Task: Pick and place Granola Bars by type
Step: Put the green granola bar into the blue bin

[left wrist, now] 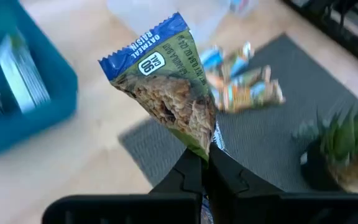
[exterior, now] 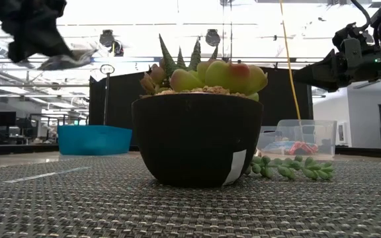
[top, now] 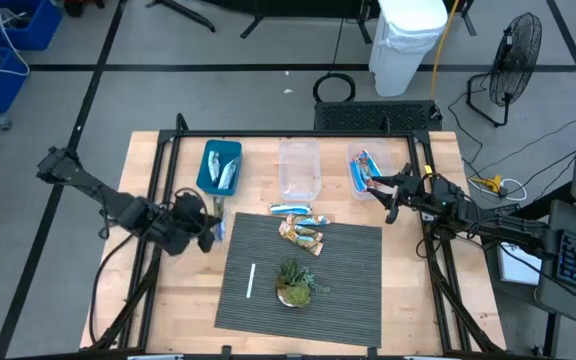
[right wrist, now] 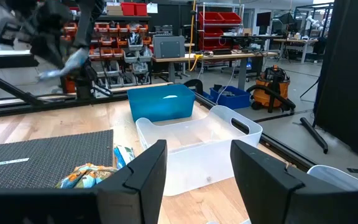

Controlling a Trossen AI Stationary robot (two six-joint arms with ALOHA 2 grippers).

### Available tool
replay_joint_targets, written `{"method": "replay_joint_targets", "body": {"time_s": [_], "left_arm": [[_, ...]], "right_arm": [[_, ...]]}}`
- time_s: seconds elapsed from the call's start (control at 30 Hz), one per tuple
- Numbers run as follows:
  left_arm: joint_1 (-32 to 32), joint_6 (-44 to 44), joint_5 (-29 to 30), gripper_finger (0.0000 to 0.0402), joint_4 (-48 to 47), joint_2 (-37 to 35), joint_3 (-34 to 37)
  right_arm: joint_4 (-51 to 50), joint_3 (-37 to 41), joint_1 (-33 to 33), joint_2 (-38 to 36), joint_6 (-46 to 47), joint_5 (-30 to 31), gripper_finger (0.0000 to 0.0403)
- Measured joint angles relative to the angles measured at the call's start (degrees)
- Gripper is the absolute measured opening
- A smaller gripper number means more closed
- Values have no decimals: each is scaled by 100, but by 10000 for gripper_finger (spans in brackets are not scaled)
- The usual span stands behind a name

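Note:
My left gripper [top: 208, 228] hovers over bare wood just left of the mat's far-left corner, shut on a granola bar [left wrist: 166, 87] with a green-tan wrapper and blue end; the low view shows the gripper [exterior: 35, 30] raised high with the bar [exterior: 68, 61]. Several bars [top: 301, 228] lie flat on the mat's far part, also in the left wrist view [left wrist: 241, 81]. Silvery bars lie in the blue bin [top: 220, 166], blue-and-red ones in the right clear bin [top: 365, 172]. My right gripper [top: 383, 197] waits open beside that bin [right wrist: 197, 171]. My left gripper pinches the bar between its two fingers [left wrist: 188, 174] around its middle. The bar is lifted clear of the table and sticks out beyond the fingertips, its blue end [left wrist: 143, 46] farthest from them.
A middle clear bin [top: 299, 170] stands between the blue and right bins. A potted succulent [top: 293, 283] and a thin white stick [top: 251, 280] sit on the striped mat [top: 348, 300]. Black frame rails run along the table's left and right edges.

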State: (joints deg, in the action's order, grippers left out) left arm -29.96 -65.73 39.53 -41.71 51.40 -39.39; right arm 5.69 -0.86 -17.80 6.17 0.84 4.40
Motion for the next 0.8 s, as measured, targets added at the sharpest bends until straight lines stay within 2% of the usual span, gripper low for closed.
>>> {"method": "replay_joint_targets", "body": {"time_s": [0.23, 0.5, 0.8], "left_arm": [[1160, 1394, -170, 6, -15, -382, -175], [2970, 2568, -1110, 6, -15, -733, -175], [4886, 3729, -2265, 6, 318, -605, -175]], "right_arm": [[0, 0, 2, 0, 0, 0, 169], [2, 2, 0, 0, 0, 0, 169], [0, 0, 0, 0, 0, 0, 169]]}}
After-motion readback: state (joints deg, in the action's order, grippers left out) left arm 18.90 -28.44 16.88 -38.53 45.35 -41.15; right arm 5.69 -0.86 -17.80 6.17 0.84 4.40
